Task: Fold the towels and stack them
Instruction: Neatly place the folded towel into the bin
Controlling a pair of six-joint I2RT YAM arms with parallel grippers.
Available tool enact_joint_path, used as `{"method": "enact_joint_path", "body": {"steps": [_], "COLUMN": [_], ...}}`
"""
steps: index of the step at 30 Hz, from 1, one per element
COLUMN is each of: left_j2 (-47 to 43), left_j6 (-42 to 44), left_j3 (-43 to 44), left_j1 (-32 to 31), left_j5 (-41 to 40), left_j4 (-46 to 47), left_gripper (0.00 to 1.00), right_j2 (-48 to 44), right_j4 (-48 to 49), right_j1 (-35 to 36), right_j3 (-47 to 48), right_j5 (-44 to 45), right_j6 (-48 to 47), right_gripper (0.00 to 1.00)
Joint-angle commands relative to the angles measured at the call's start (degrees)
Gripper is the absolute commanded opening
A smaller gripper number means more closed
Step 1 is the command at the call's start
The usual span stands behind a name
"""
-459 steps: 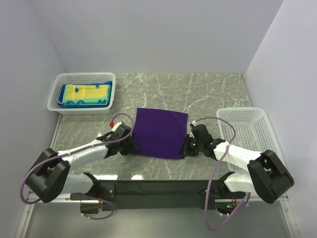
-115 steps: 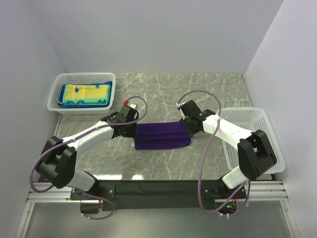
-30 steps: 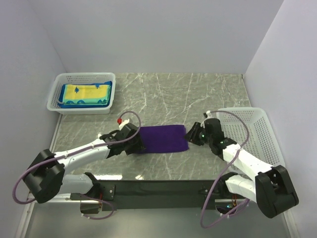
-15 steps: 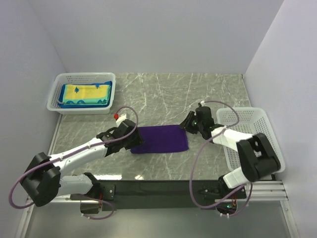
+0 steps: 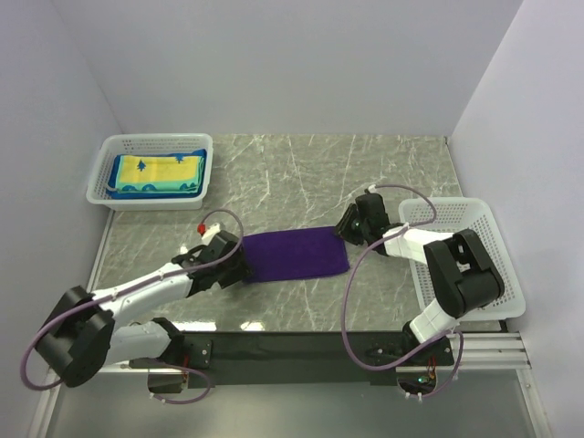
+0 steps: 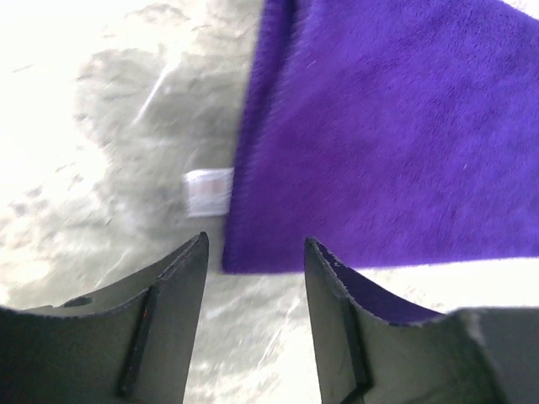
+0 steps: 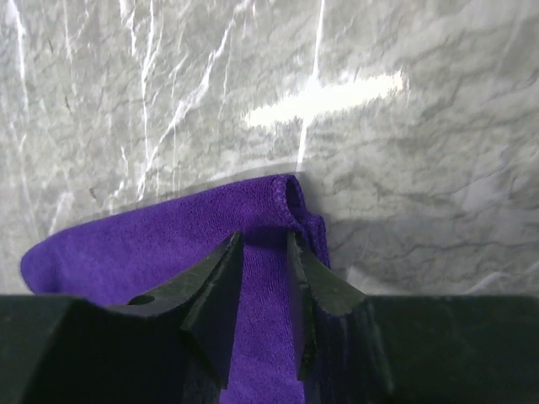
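Observation:
A purple towel (image 5: 294, 255), folded into a narrow band, lies flat in the middle of the marble table. My left gripper (image 5: 239, 265) hovers at its left end. In the left wrist view the jaws (image 6: 253, 252) stand open over the towel's near corner (image 6: 379, 143), beside a white label (image 6: 208, 191), with nothing gripped. My right gripper (image 5: 345, 228) is at the towel's far right corner. In the right wrist view its fingers (image 7: 264, 240) stand slightly open over a raised fold of the purple cloth (image 7: 152, 244). A folded yellow towel with a blue border (image 5: 157, 172) lies in the left basket.
A white mesh basket (image 5: 151, 143) stands at the back left with towels in it. A second white mesh basket (image 5: 474, 265) stands at the right edge, close beside my right arm. Walls enclose the table on three sides.
My right gripper swung from the towel's near right side up to its far right corner and opened a little over the cloth. The left gripper barely moved.

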Motion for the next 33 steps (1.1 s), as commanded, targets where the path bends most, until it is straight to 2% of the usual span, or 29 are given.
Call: {"method": "enact_joint_path", "body": {"steps": [1,3,5,8,9,12,13,15,18,21,23,26,33], "left_j2": [-4.6,-6.7,-8.0,-10.4,-10.7,-10.7,-10.5,-10.4,-11.1,-12.1,-12.9,-15.0,-15.1], "left_j6": [-0.5,0.8,1.8,5.5,7.7,13.0,14.2,18.2,22.6,25.9,26.2,25.7,26.0], "left_j3": [0.4,3.0,4.7,6.9,8.5,12.6,13.6,15.9,17.4,17.1,15.5,11.7,12.4], "left_j1": [0.3,1.2,2.7,8.9,12.1,18.7,20.3,25.3,31.6,35.4,35.7,35.9,36.7], "left_j5": [-1.0,-1.8,-1.2,3.9,4.3,4.5,4.6,5.0,5.0,4.7,2.9,3.8,4.6], "left_j4": [-4.6,-7.8,-9.6,-9.4,-10.4,-13.2,-14.7,-16.0,-17.6,-17.7,-16.7,-13.8,-14.2], "left_gripper": [0.56,0.58,0.67,0.77,0.82,0.93,0.99,0.99,0.99,1.00,0.99,1.00,0.99], "right_j2": [-1.5,-4.4,-7.6,-10.8,-11.3,-12.1,-11.9,-10.7,-7.1,-1.4,4.4,12.1,23.5], "right_j4": [-4.3,-6.1,-9.3,-14.9,-16.5,-22.4,-24.7,-26.2,-28.3,-29.8,-31.5,-35.4,-41.1], "right_j1": [-0.9,-0.3,0.7,4.5,7.9,13.1,16.5,19.9,28.1,35.5,40.0,43.6,48.3], "right_j3": [2.9,4.5,6.8,10.8,11.9,15.8,16.9,19.4,22.8,27.3,32.0,38.7,51.3], "right_j5": [5.2,6.6,6.8,7.1,7.6,10.6,10.7,10.4,11.4,12.4,12.4,14.9,16.7], "right_j6": [-4.6,-7.6,-12.0,-19.2,-20.7,-24.6,-25.1,-25.6,-26.0,-26.5,-27.9,-29.1,-31.4], "right_gripper": [0.37,0.38,0.39,0.43,0.54,0.72,0.75,0.77,0.79,0.77,0.74,0.71,0.65]}}
